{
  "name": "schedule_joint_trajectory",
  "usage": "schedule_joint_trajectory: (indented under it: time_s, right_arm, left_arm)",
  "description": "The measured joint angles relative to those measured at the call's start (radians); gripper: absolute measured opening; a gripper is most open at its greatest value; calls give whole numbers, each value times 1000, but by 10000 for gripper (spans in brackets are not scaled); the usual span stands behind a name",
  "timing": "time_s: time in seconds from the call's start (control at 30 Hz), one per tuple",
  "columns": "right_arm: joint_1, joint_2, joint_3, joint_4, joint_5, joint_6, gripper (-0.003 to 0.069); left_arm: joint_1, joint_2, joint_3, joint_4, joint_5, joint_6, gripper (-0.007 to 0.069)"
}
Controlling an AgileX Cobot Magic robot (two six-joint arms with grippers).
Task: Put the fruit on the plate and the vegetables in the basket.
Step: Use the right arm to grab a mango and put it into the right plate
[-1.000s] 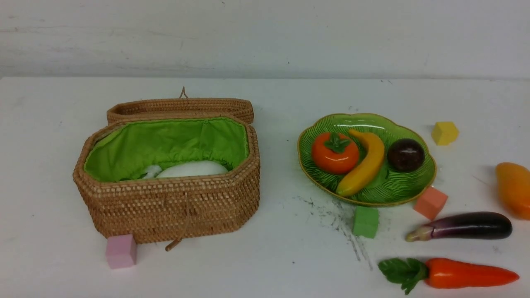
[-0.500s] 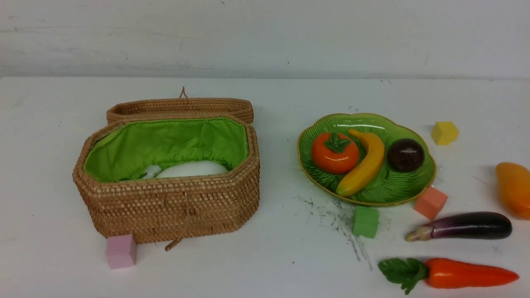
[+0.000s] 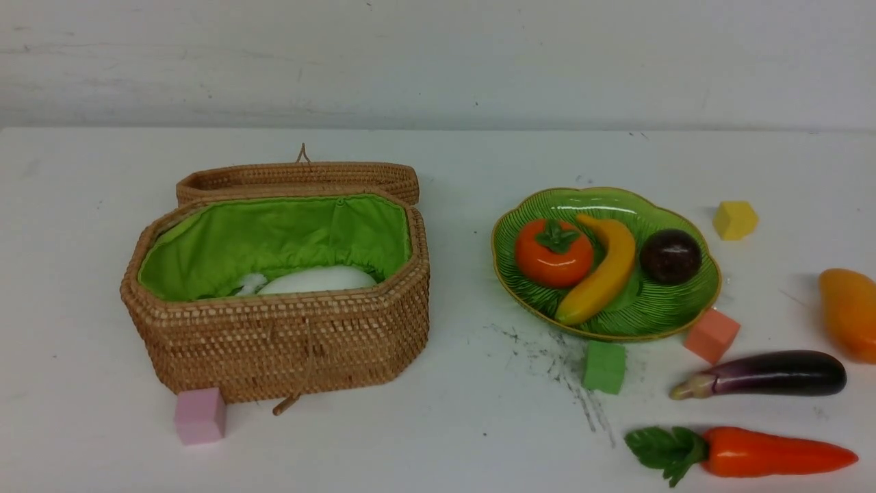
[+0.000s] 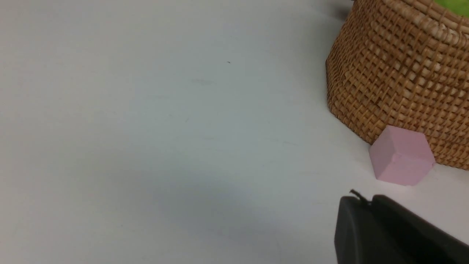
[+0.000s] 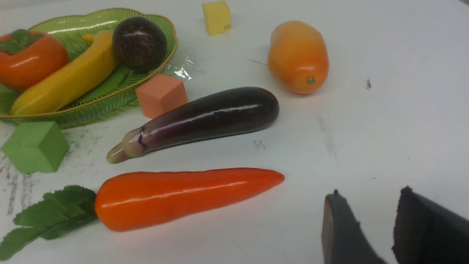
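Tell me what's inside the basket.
A white radish lies against the green lining. The front wall of the basket hides its lower part and the floor; anything else there cannot be seen.

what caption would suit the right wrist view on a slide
Open right claw beside the carrot, eggplant and mango lying on the table.

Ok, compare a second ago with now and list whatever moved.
Nothing visibly moved. The radish lies in the basket as before; banana, persimmon and mangosteen remain on the plate; mango, eggplant and carrot remain on the table.
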Motion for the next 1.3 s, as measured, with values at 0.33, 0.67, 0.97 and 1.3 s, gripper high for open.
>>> schedule_joint_trajectory:
  time_s: [0.33,0.67,0.97,1.3]
  right_arm:
    - [0,0,0,0,0,0,242]
    - [0,0,0,0,-2,0,242]
    - [0,0,12,0,-312,19,242]
    - [0,0,3,65,-630,189,242]
  left_arm:
    - [0,0,0,0,0,0,48]
    - [-70,0,0,0,0,0,53]
    - [-70,0,0,0,0,0,55]
    - [-70,0,0,0,0,0,66]
